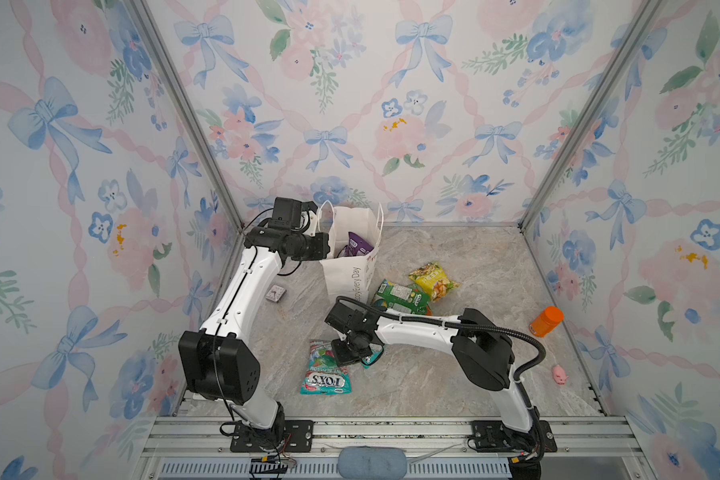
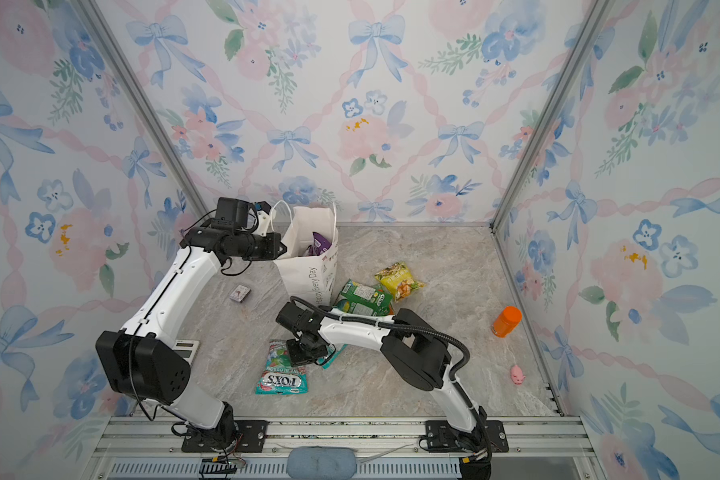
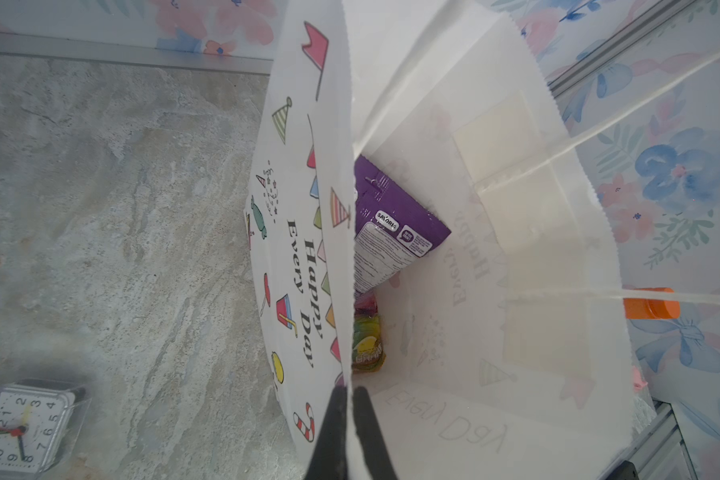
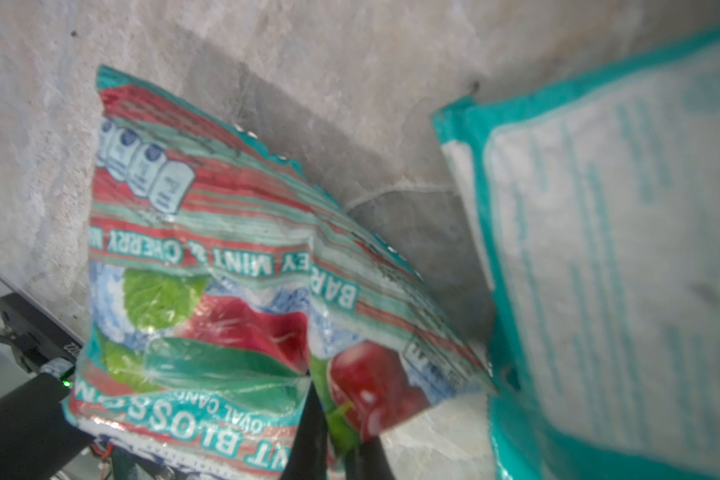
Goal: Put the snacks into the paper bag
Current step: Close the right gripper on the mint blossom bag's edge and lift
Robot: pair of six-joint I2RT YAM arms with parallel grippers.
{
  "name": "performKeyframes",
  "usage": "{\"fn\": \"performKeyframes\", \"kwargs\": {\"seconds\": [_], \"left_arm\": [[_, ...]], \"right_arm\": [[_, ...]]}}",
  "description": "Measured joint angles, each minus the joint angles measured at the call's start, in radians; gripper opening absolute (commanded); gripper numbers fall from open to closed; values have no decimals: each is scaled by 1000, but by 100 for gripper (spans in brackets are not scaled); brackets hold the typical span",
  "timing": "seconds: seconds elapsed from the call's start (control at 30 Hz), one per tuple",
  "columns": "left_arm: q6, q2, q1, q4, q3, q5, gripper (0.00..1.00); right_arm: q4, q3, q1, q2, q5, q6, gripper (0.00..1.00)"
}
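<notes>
Right tool point(image 4: 334, 419) around mint packet point(image 4: 208, 291)

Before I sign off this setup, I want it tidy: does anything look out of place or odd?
Non-snack strays on the table: an orange bottle, a pink toy, a clock. The mint packet buckles in the right gripper.

"Happy Every Day" on the paper bag point(image 3: 300, 270); "FOX'S" and "BLOSSOM" on the teal packet point(image 1: 327, 376).

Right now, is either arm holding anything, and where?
Left gripper pinches the paper bag by its rim; right gripper pinches the face-up teal mint packet by a raised fold.
</notes>
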Motion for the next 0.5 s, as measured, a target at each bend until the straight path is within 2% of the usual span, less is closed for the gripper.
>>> {"fn": "performKeyframes", "kwargs": {"seconds": [0.5], "left_arm": [[0,0,0,0,0,0,0]], "right_arm": [[65,-51,9,-120,14,3,0]]}}
